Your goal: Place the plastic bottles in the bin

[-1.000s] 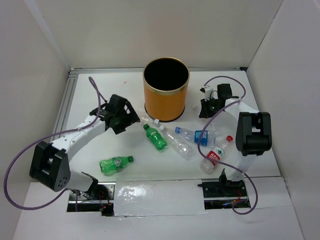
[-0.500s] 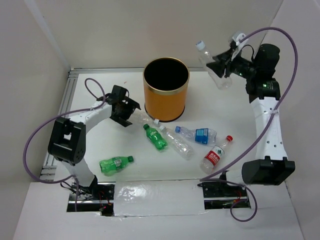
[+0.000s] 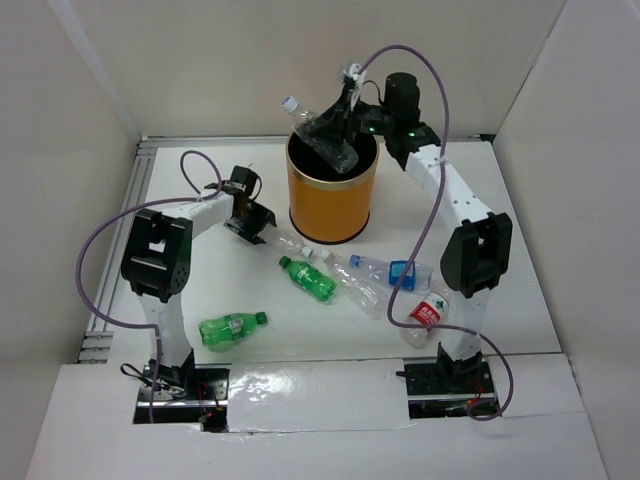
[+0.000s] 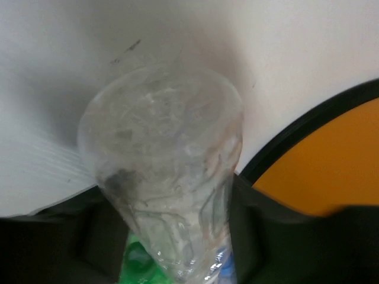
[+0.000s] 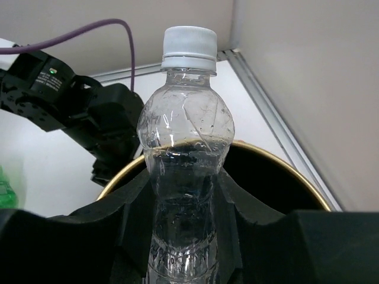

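The left gripper [image 3: 252, 222] is closing on the base end of a clear crumpled plastic bottle [image 3: 286, 240]. This bottle lies on the white table [image 3: 250, 288], its long axis running from the fingers toward the near right and its neck just beside the foot of the bin. In the left wrist view its base sits between the dark pads [image 4: 99, 236].

Nearer the arms, a small green plastic bottle [image 3: 232, 328] lies on its side with its cap pointing right; its label is too small to read. A second green bottle [image 3: 309, 279] lies slantwise, cap toward the far left.

The tall orange cylindrical bin [image 3: 332, 205], with a gold rim and black inside, stands upright at the far middle. Over its mouth the right gripper [image 3: 338, 125] grasps a white-capped clear bottle [image 3: 322, 135] by its lower body. The bottle is tilted, cap pointing far left and base over the black opening. Whether the base dips below the rim cannot be told.

Half a second ago this bottle was held high to the right of the bin, and a second ago the right gripper was low beside the bin. Over the same time the left arm's elbow has moved forward, away from its base, while its gripper has stayed by the bin.

Right of the bin's foot lies a long clear bottle [image 3: 356, 286], set diagonally. Touching it is a blue-labelled bottle [image 3: 392, 271], cap pointing left. A red-labelled bottle [image 3: 424, 314] follows, its far end hidden behind the right arm. No writing on either label is legible.
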